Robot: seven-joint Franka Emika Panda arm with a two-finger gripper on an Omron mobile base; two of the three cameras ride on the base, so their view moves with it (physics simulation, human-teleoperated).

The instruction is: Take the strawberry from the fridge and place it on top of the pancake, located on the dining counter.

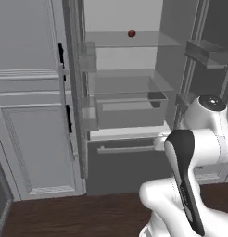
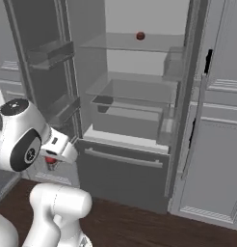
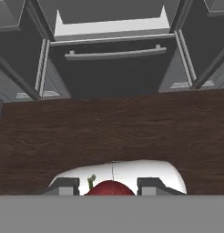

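Hand view first: we look down over a dark wooden floor toward the fridge, whose lower drawer with its horizontal bar sits at 12 o'clock. At 6 o'clock our gripper has its jaws drawn narrow around a red strawberry, whose rounded top, with a bit of green at its 10 o'clock side, shows between the two dark fingertips. In the right base view we see the same strawberry as a small red shape under the hand, held at about 9 o'clock in that picture, in front of the fridge's left door and clear of the shelves. Both fridge doors stand open, with bins on their inner sides. Inside we see glass shelves and a clear crisper box at the middle. On the upper glass shelf a second small red fruit rests toward the back, at 12 o'clock in both base views, well apart from the gripper. To the fridge's left in the left base view stand light grey panelled cabinets with black handles. We see our white arm folded low in front of the fridge, its dark elbow joint near 4 o'clock in the left base view.
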